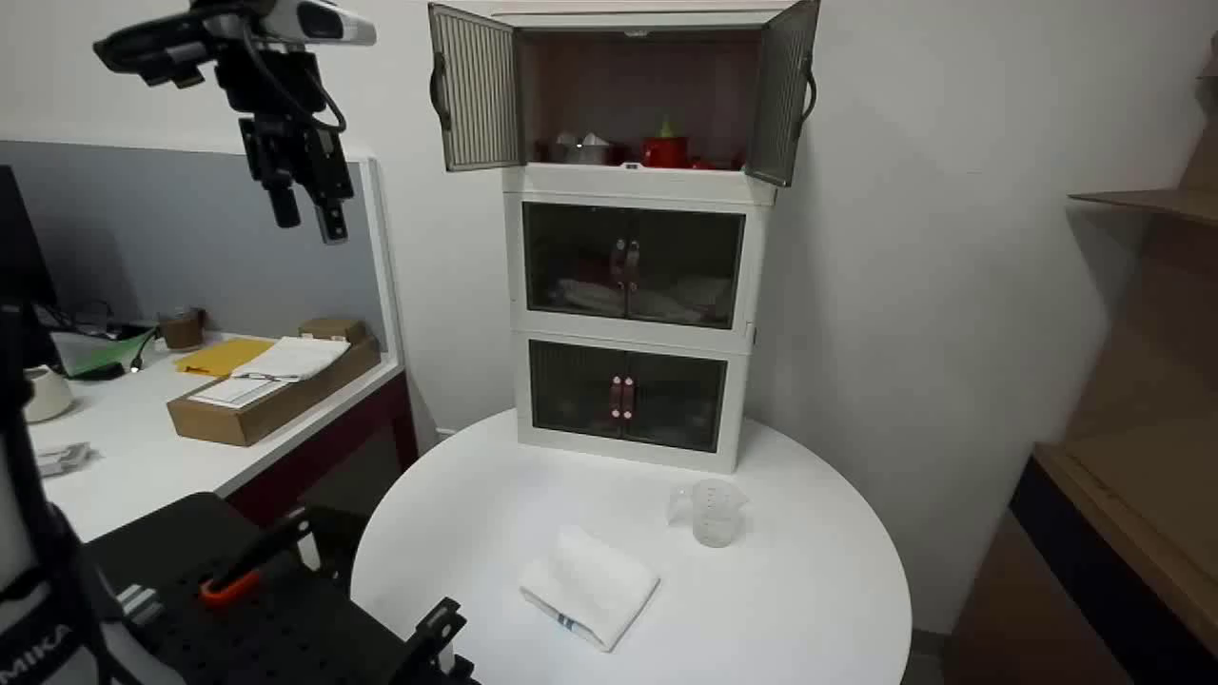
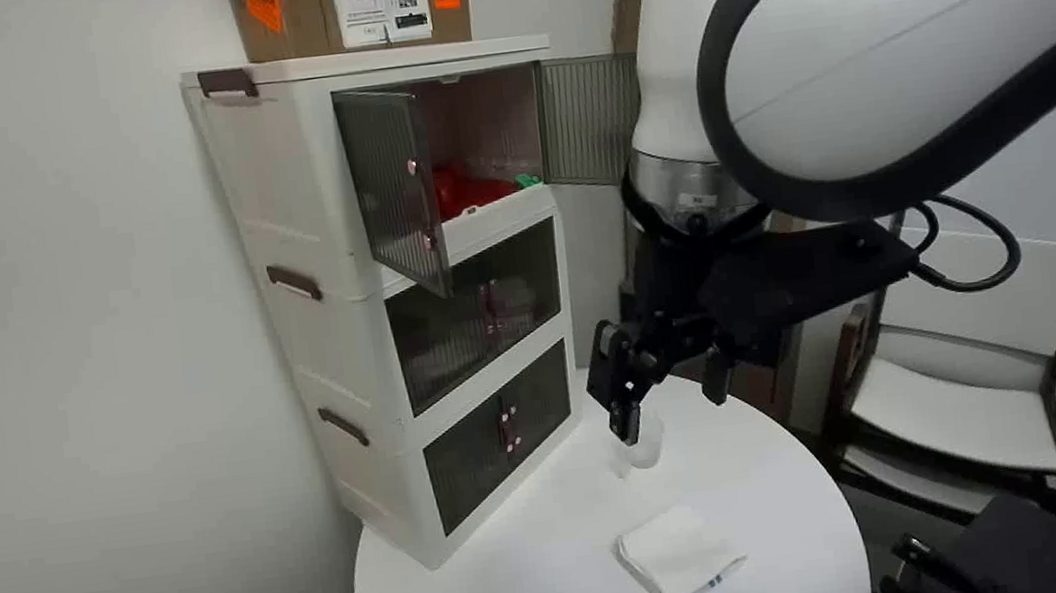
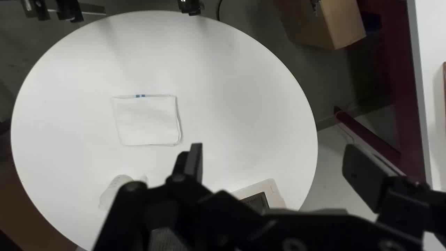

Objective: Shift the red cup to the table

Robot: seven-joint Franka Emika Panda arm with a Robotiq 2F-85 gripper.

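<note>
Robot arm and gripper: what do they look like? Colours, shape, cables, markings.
The arm has rounded white shells with black edging; pale lettering reading "MIKA" shows in an exterior view. The gripper is black and angular, with two blocky jaws. A black cable loops out at the wrist.

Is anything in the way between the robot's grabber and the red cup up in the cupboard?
Maybe: in an exterior view, one open door sticks out between the gripper and the red cup, so the gripper might have to go around its edge. Nothing visible covers the cup's front.
</note>
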